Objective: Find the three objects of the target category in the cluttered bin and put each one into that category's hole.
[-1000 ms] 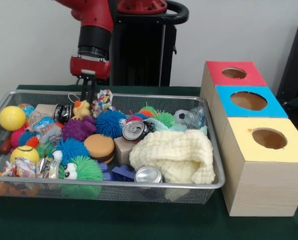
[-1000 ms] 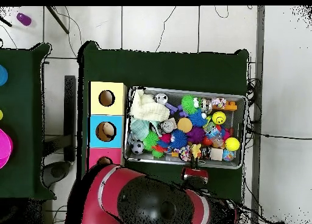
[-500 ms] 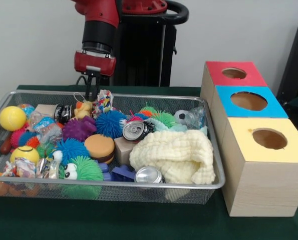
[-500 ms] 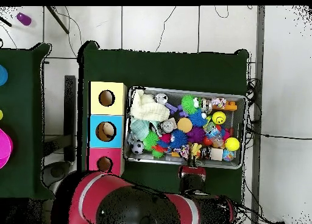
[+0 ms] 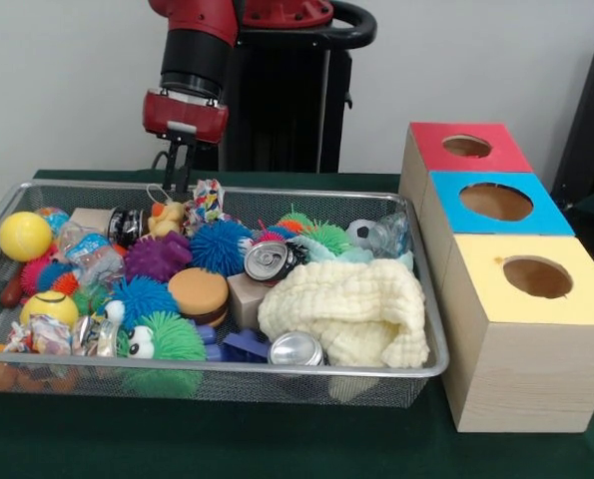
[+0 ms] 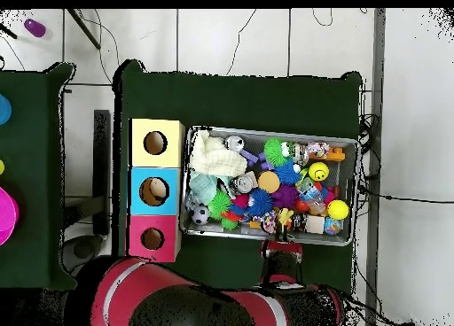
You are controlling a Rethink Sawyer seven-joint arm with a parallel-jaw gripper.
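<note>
Up goes the arm: since a second ago the end effector has lifted clear of the toys at the bin's back, left of centre, and now hangs above the little yellow duck and the knotted rope toy. From the front its fingers look pressed close together with nothing visibly between them, though they are thin and dark, so call that a judgement. The wire bin is packed: spiky balls, two cans, a cream cloth covering whatever lies under it. Which category is the target, no picture says, so the three wanted objects cannot be picked out; presumably they sit somewhere in that heap. The red box, blue box and yellow box stand right of the bin, their holes showing wood inside.

Overhead now: the end effector sits just at the bin's rim, its fingers hidden under the wrist. Something pale shows inside the blue box's hole, perhaps one object already delivered. Most sorting looks undone.
</note>
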